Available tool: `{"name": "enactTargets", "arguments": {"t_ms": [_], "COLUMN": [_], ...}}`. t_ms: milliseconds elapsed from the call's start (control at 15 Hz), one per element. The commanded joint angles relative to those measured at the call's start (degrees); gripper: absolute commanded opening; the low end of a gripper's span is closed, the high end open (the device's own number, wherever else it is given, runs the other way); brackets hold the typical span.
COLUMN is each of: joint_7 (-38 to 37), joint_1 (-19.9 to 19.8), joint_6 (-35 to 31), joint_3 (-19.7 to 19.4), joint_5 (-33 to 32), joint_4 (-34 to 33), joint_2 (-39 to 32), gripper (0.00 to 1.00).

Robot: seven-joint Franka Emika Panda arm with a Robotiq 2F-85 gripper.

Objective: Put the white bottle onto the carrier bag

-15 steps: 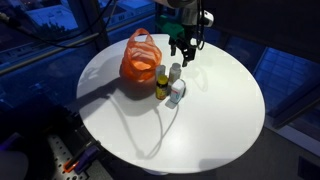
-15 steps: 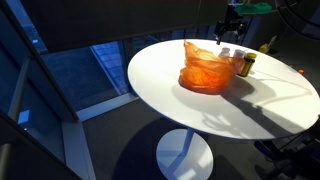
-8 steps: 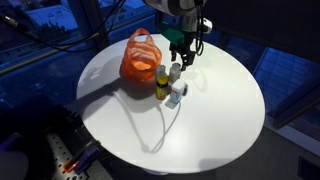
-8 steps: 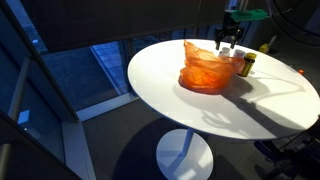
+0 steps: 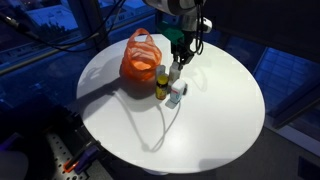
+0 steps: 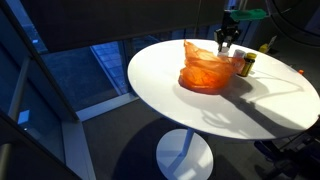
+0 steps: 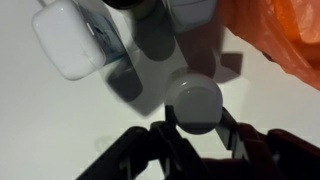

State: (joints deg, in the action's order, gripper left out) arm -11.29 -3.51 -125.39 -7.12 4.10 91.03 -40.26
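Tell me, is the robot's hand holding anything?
Yes. The hand grips the white bottle at its cap.

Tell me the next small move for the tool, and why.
Probably raise the tool slightly. In the wrist view the white bottle stands upright between its jaws, already gripped; the carrier bag lies just beside it.

A round white table is seen. On it are set a bag, a yellow bottle, a white bottle and a container, the last standing upright. All are grouped closely together.
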Motion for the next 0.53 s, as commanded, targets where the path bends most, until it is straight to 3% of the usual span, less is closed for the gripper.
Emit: {"name": "enactTargets", "arguments": {"t_ms": [0, 467], "joint_7": [-1.46, -2.65], "joint_1": [0.75, 3.07], "joint_6": [2.44, 3.91], "joint_3": [-0.01, 0.32], "joint_5": [-1.13, -2.04], "joint_4": [0.00, 3.29], "joint_2": [3.49, 12.67], "gripper": [0.19, 0.19]}}
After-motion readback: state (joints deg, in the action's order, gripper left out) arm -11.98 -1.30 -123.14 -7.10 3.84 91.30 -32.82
